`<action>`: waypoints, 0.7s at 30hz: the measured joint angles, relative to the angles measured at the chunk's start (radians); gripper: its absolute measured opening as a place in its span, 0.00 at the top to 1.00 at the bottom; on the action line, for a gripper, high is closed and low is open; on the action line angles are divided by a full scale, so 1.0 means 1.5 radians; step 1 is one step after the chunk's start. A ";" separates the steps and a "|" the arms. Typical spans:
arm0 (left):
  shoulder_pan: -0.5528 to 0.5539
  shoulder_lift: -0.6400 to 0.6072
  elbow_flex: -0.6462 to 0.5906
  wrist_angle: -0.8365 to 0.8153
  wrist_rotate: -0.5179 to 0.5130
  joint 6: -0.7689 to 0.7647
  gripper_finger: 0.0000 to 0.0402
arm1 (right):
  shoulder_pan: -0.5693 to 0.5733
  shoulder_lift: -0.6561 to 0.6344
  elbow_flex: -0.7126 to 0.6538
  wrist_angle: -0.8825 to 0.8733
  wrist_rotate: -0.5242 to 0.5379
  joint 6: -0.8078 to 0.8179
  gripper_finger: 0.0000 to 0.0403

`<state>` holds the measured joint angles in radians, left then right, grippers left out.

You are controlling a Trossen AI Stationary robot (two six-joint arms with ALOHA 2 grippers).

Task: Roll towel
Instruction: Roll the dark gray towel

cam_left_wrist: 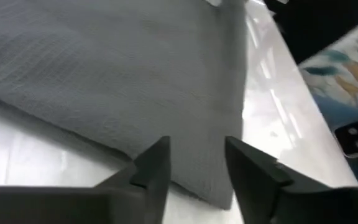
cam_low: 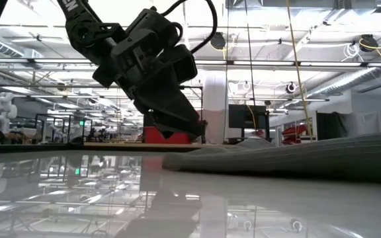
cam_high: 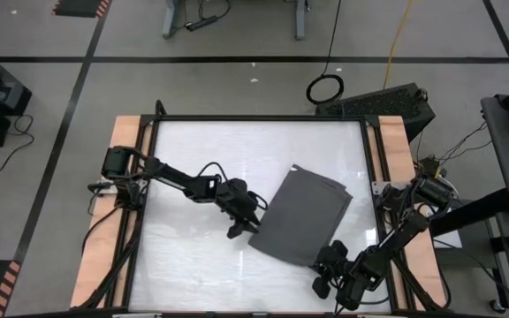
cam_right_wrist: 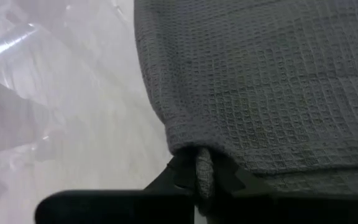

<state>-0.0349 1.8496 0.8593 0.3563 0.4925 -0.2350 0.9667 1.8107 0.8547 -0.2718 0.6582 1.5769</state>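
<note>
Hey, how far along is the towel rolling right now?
Early. Done: the towel looks folded, lying flat with a second layer's edge showing on the table. In hand: the right gripper is shut on a pinch of towel at one edge; the left gripper is open just off the opposite edge, holding nothing. Left: no roll has formed yet, so all the rolling.

- The place is a large robotics lab or industrial workshop hall, not a home.
- A white table [cam_high: 193, 256] with wooden side rails stands on a grey floor marked with black tape lines [cam_high: 237, 60].
- Cables [cam_high: 325, 87] trail across the floor beside equipment stands.
- The low view shows a high ceiling with long strip lights [cam_low: 323, 26], pipes, workbenches and a red cabinet [cam_low: 161, 135] far behind.
</note>
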 joint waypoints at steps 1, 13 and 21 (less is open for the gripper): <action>0.000 0.000 0.000 0.001 0.010 0.014 0.57 | 0.002 0.000 0.000 0.000 0.000 0.011 1.00; 0.013 0.025 0.134 -0.009 -0.028 0.268 0.49 | 0.020 0.000 0.000 0.040 -0.009 0.055 1.00; 0.041 0.166 0.295 -0.124 0.012 0.299 0.50 | 0.021 0.000 0.000 0.050 -0.008 0.060 1.00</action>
<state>0.0272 2.0978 1.3020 0.1696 0.5106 0.2142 0.9977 1.8107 0.8547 -0.1972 0.6459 1.6662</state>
